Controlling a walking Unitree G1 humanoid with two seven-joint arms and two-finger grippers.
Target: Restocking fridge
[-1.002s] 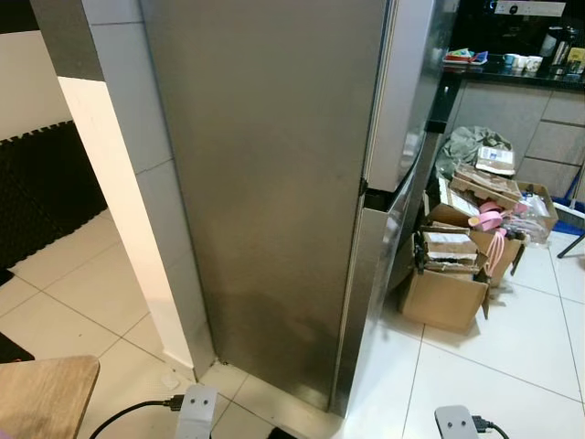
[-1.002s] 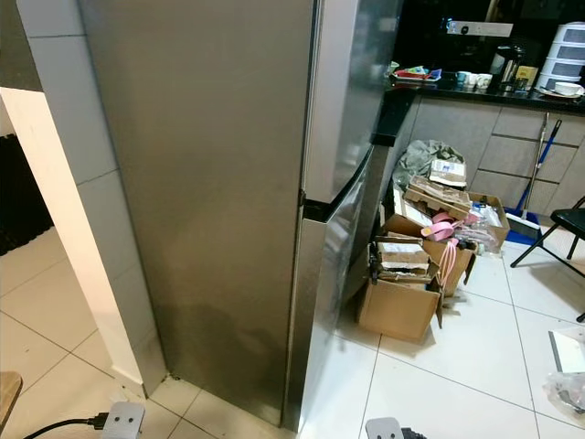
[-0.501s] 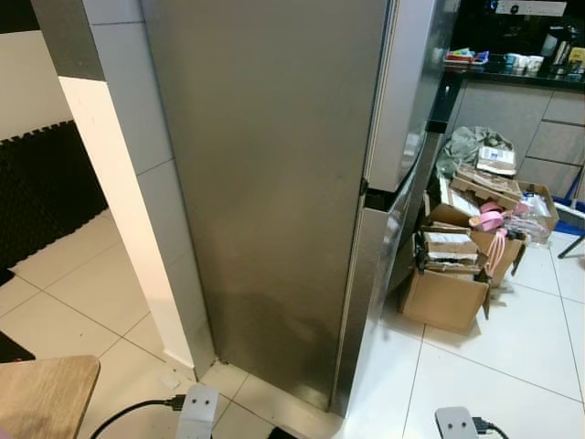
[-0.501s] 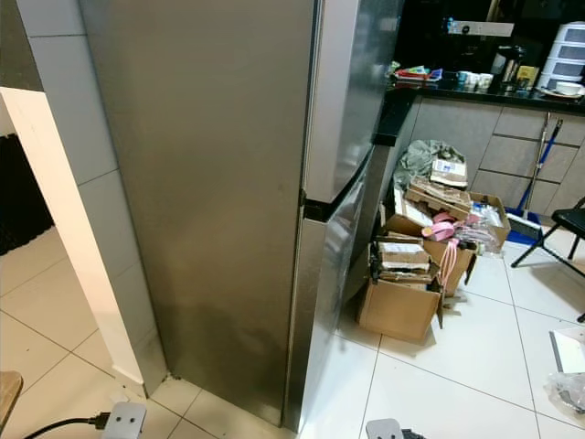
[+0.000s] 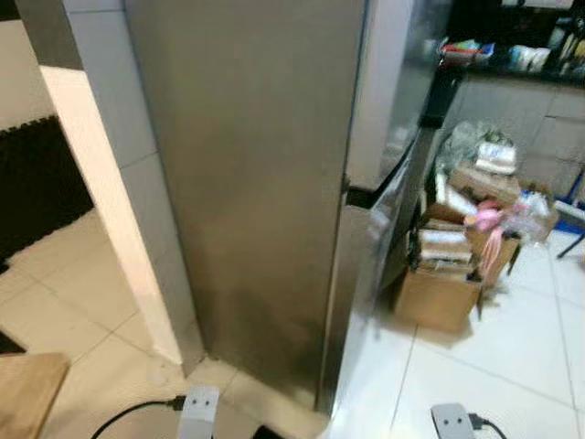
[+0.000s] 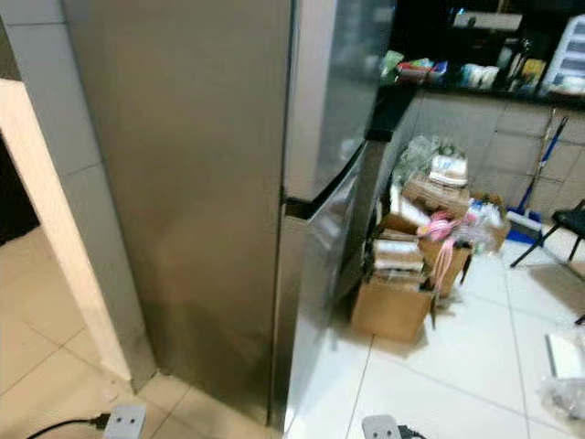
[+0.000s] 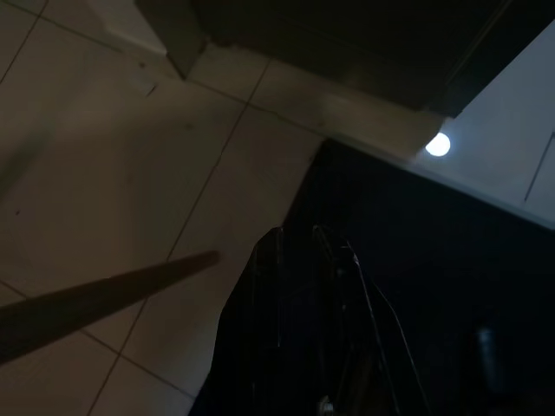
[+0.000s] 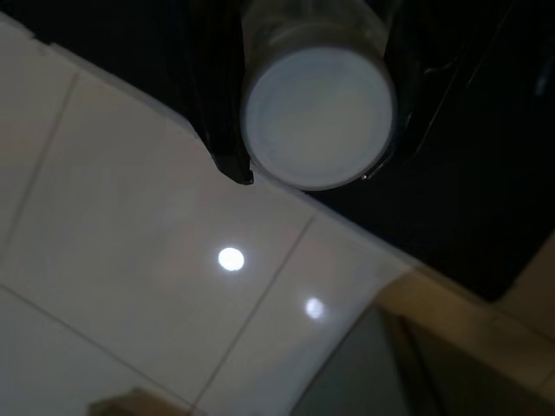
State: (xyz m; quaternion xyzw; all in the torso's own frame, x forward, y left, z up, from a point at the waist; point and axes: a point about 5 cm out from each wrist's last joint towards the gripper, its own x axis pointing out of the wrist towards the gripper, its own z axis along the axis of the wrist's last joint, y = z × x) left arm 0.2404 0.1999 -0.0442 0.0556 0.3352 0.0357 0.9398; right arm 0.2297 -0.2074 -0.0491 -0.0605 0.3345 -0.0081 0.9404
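A tall stainless steel fridge [image 5: 265, 183] stands right before me, seen from its side, with the upper door [image 5: 388, 82] and lower door [image 5: 366, 256] both closed. In the right wrist view my right gripper [image 8: 312, 169] is shut on a bottle with a round white cap [image 8: 317, 117], held over the pale floor tiles. The left wrist view is dark; my left gripper [image 7: 299, 247] hangs low above the floor with its fingers together and nothing in them. Both wrists, the left one [image 5: 198, 412] and the right one [image 5: 452, 421], peek in at the bottom of the eye views.
Open cardboard boxes [image 5: 448, 274] full of clutter sit on the floor right of the fridge. A dark counter [image 5: 512, 69] runs behind them. A tiled pillar [image 5: 119, 183] flanks the fridge's left, a wooden table corner [image 5: 27, 393] lies at lower left, and a chair [image 6: 567, 229] at far right.
The whole picture has slid a little left and gone blurry, so the camera is moving. The fridge and boxes keep their places.
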